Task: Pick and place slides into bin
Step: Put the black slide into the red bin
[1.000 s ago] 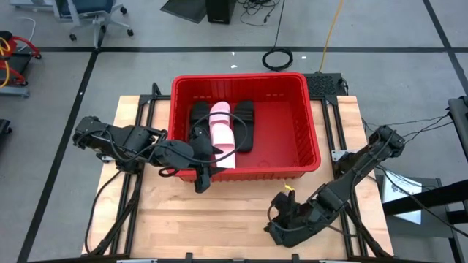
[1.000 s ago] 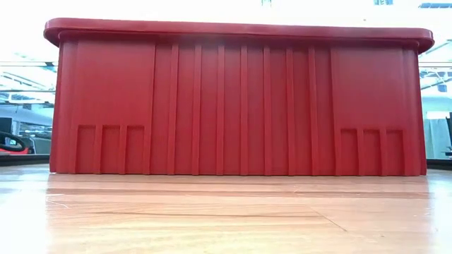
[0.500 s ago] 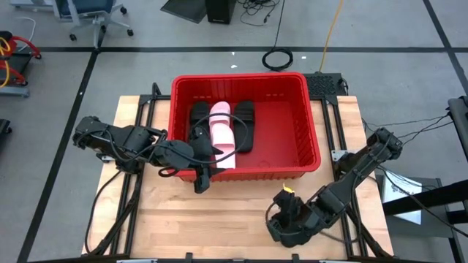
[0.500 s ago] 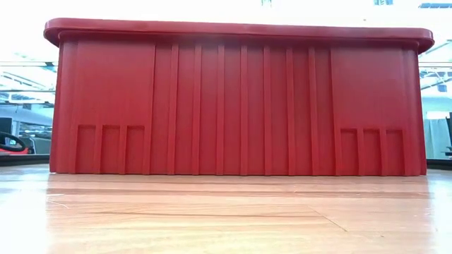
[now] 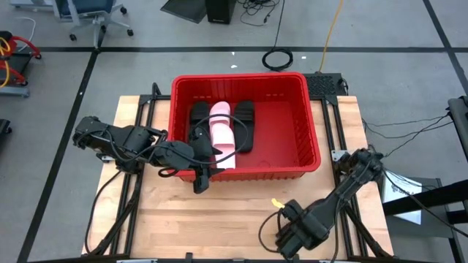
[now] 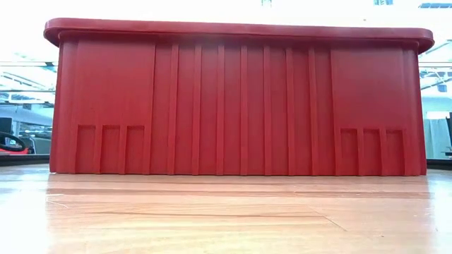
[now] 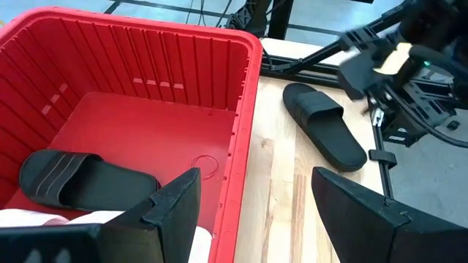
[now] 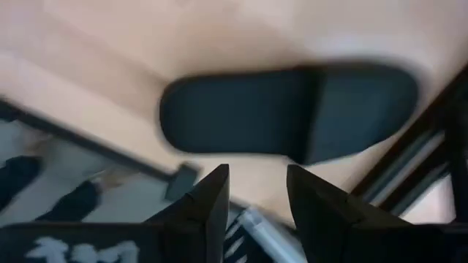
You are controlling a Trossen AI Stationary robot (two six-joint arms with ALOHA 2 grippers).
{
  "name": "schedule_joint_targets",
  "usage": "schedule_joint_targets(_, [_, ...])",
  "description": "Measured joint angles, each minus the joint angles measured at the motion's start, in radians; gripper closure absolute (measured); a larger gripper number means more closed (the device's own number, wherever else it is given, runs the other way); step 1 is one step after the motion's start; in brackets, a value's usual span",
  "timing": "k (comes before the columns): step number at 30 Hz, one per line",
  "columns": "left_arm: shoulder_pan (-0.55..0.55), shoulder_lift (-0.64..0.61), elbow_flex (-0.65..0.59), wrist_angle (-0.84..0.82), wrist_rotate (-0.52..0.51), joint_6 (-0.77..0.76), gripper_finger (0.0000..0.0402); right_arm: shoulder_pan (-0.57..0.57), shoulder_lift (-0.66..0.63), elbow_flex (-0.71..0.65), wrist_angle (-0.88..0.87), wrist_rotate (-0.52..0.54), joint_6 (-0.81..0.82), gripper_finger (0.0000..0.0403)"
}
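The red bin (image 5: pixel 311 139) stands at the middle of the table and holds two black slides (image 5: pixel 245 124) with two pink slides (image 5: pixel 221 135) between them. My left gripper (image 7: pixel 256 212) hovers open at the bin's near wall (image 7: pixel 245 146), its fingers clear of everything. A third black slide (image 7: pixel 325 124) lies flat on the wood in front of the bin, near its right end. My right gripper (image 8: pixel 256 175) points down above this slide (image 8: pixel 292 109), open and clear of it. In the high view my right arm (image 5: pixel 300 226) covers that slide.
The low view shows only the bin's ribbed near wall (image 6: pixel 233 106) and bare wood in front of it. Black frame rails (image 5: pixel 344 157) run along the table's right side. Cables and a chair stand on the floor beyond the table's far edge.
My right gripper has tipped from a slant to pointing straight down and has shifted a little toward the table's right side, above the black slide on the wood. The slides and the bin have stayed where they were.
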State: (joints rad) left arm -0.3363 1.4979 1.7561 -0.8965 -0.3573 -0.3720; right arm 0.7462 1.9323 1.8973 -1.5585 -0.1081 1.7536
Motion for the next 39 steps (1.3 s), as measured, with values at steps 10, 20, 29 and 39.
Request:
schedule_joint_targets(10, [0.0, 0.0, 0.0, -0.008, 0.0, 0.008, 0.0147, 0.024, 0.051, -0.07, -0.019, -0.05, 0.102, 0.0273])
schedule_joint_targets(20, [0.0, 0.0, 0.0, -0.023, 0.0, 0.012, 0.0147, 0.028, 0.052, -0.158, 0.001, -0.019, 0.151, 0.0273])
schedule_joint_targets(29, [0.0, 0.0, 0.0, -0.028, 0.0, 0.011, 0.0147, 0.028, 0.051, -0.201, 0.008, -0.026, 0.176, 0.0273])
schedule_joint_targets(39, [0.0, 0.0, 0.0, -0.028, 0.0, 0.01, 0.0147, 0.028, 0.051, -0.2, 0.046, 0.02, 0.144, 0.0273])
